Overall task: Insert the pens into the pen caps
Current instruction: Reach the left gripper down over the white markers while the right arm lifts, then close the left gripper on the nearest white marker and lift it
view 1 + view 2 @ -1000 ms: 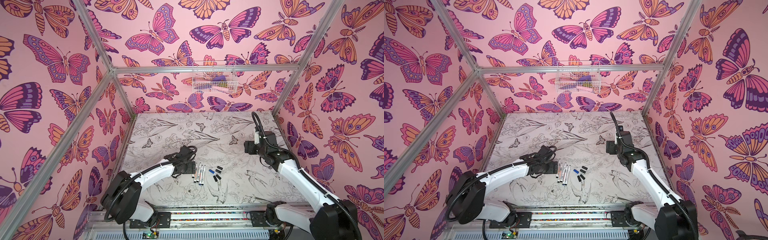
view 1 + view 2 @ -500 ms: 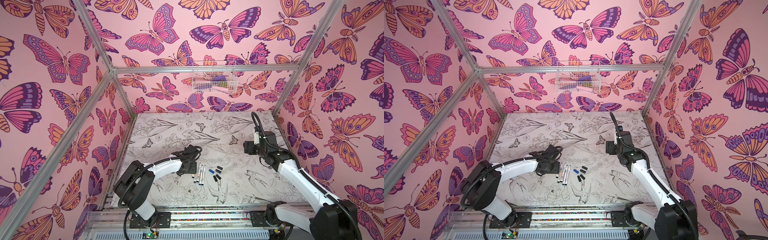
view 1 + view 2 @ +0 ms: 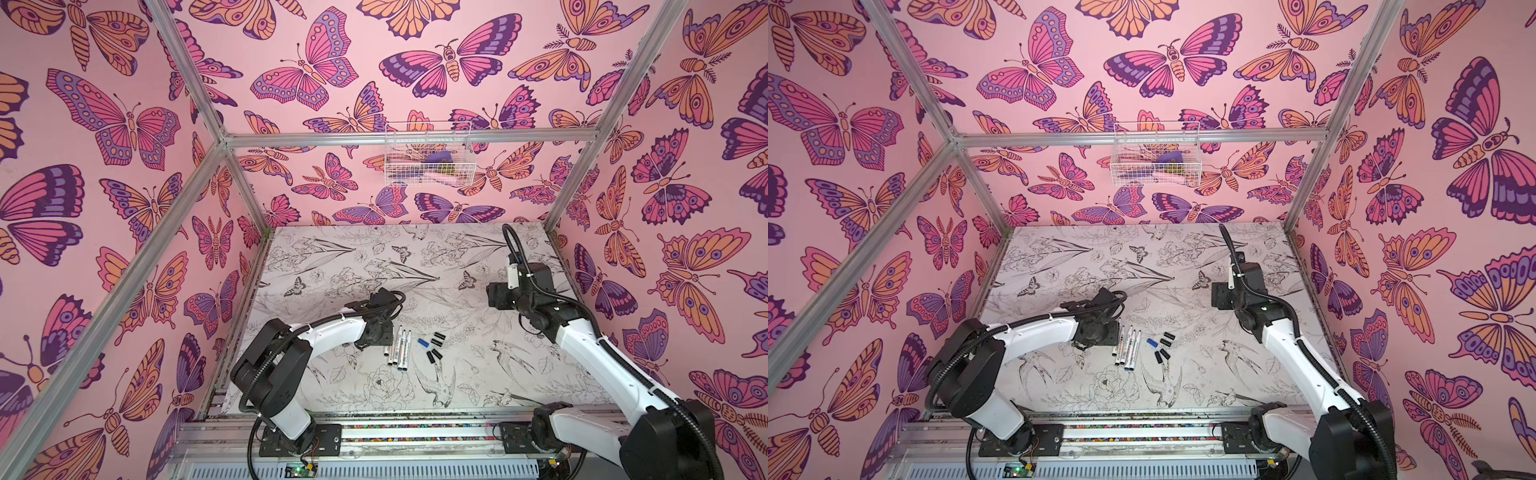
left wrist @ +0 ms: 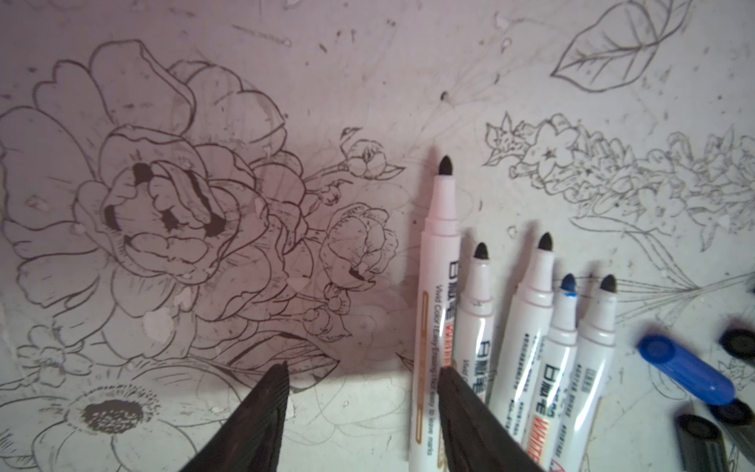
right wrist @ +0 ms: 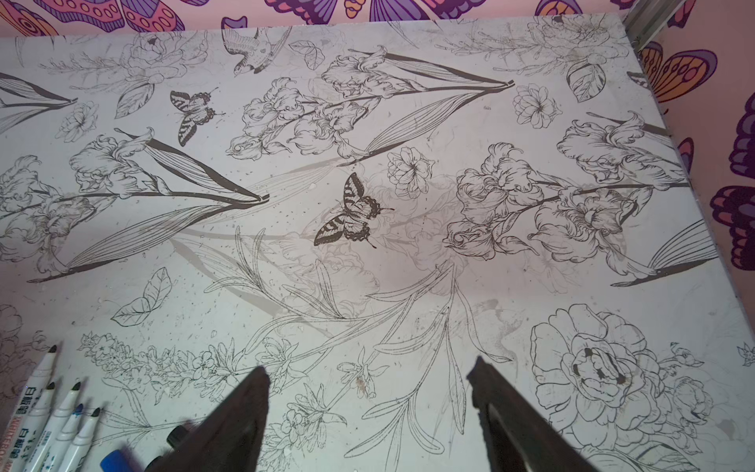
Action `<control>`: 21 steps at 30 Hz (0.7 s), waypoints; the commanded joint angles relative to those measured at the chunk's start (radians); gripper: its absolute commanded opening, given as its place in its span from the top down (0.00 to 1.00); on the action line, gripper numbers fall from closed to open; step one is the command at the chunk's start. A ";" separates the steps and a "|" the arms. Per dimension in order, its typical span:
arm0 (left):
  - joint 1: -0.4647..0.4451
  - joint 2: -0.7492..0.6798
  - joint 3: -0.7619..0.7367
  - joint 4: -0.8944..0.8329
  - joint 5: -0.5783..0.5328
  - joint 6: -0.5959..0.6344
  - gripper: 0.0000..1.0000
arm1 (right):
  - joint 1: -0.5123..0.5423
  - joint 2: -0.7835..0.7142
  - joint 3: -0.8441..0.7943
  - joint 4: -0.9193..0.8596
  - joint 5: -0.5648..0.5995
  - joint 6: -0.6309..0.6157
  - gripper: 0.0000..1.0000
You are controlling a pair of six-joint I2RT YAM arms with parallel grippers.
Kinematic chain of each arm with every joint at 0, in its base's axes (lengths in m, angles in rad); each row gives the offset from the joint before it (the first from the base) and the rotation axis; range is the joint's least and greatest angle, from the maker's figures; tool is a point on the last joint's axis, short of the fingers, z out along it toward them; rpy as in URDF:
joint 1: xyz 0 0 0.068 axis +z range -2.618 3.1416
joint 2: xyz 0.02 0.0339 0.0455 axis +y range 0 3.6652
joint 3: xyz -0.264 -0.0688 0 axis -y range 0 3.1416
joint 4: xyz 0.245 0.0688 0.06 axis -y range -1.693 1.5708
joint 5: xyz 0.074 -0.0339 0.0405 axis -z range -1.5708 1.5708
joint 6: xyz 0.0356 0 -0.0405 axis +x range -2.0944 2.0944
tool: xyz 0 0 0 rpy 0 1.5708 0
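your left gripper (image 4: 362, 367) is spread, pinching nothing; the leftmost slim white marker pen (image 4: 439, 253) lies near-to-far, just inside its right finger.

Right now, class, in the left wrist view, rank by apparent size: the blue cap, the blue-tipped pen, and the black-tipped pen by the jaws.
1. Black-tipped pen by the jaws.
2. Blue-tipped pen.
3. Blue cap.
Both pens run out of frame, so only visible lengths are compared.

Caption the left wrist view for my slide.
Left gripper open beside five uncapped marker pens, a blue cap lying nearby.
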 commanded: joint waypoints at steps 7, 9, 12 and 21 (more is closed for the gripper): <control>-0.019 0.023 0.017 -0.013 0.002 0.015 0.39 | 0.005 -0.008 0.011 -0.025 -0.011 -0.018 0.20; -0.018 0.039 0.020 -0.013 0.002 0.014 0.39 | 0.006 -0.008 0.012 -0.027 -0.008 -0.018 0.20; -0.018 0.052 0.022 -0.015 -0.005 0.010 0.43 | 0.005 -0.009 0.012 -0.029 -0.007 -0.020 0.20; -0.016 0.070 0.019 -0.022 -0.033 0.016 0.52 | 0.004 -0.015 0.013 -0.030 -0.002 -0.021 0.20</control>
